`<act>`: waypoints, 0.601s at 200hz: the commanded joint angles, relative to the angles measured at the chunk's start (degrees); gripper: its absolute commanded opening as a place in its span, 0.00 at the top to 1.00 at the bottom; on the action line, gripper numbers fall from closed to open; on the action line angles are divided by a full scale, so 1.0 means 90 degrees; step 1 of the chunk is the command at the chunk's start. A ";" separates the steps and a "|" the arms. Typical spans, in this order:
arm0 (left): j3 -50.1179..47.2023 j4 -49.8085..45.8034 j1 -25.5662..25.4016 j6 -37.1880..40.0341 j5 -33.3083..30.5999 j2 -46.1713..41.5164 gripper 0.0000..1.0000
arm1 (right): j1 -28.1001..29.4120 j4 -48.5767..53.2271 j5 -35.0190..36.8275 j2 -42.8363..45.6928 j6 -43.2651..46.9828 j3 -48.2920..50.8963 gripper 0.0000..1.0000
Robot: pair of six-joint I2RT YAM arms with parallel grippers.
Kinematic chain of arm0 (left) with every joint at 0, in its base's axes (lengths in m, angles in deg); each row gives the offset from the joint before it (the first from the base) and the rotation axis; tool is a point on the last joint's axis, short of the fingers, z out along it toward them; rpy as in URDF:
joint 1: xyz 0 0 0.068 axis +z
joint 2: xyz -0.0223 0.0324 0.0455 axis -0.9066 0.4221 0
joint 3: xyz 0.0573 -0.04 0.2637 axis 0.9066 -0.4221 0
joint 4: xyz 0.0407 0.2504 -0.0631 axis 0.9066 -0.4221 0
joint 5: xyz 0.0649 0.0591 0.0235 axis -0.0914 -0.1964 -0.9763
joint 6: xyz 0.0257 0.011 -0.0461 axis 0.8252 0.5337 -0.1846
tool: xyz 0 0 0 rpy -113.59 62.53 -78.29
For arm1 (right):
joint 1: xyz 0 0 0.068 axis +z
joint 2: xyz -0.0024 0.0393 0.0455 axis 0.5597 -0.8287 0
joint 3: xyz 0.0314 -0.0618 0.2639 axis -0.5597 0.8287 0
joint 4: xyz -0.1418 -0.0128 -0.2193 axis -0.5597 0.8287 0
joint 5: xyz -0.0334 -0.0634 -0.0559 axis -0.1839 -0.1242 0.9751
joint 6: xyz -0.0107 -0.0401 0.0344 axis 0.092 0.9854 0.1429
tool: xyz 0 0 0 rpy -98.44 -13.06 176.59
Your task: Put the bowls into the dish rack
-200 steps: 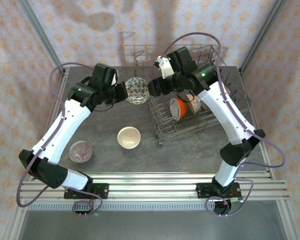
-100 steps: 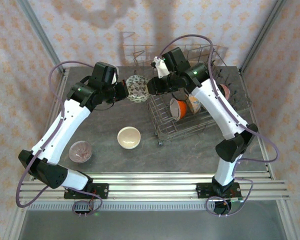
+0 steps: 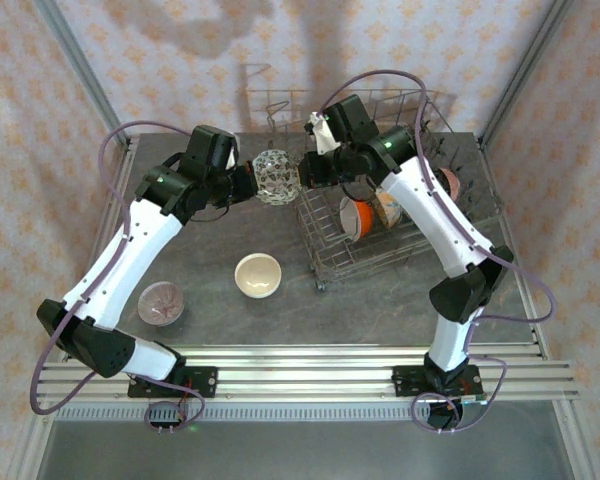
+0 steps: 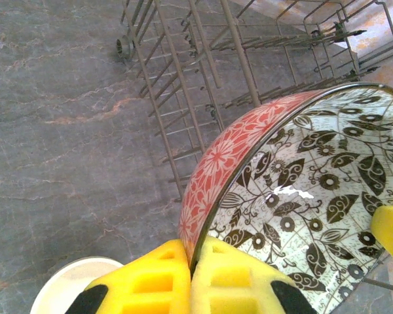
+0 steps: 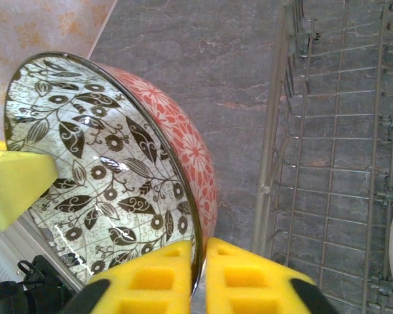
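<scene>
Closing in: your right end effector has pinched down on the leaf-patterned bowl over the last second.
Both arms grip it now. Your left end effector is clamped fully on the opposite rim, and the bowl hangs on edge above the surface, just beside the dish rack wall. Treat it as glazed ceramic: stiff, slick, likely to chip, probably heavy for a rim pinch. Keep the pads deep over the lip.
</scene>
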State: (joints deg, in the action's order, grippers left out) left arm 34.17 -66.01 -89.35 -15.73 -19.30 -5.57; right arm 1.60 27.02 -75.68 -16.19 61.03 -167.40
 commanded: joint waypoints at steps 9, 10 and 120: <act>0.0288 0.0506 -0.0141 0.0028 0.0148 -0.0070 1.00 | 0.0064 -0.0030 0.0149 -0.0191 -0.0094 -0.0254 0.79; 0.0288 0.0507 -0.0141 0.0027 0.0146 -0.0073 1.00 | 0.0064 -0.0025 0.0158 -0.0199 -0.0096 -0.0260 0.79; 0.0393 0.0268 -0.0253 0.0090 -0.0362 -0.0011 1.00 | 0.0044 0.0059 0.0802 -0.0177 -0.0209 -0.0413 0.73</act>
State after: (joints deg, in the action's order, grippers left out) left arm 34.69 -64.40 -90.97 -15.66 -19.71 -5.57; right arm 1.93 27.00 -71.44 -18.72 59.13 -169.04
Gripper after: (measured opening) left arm 0.046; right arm 0.242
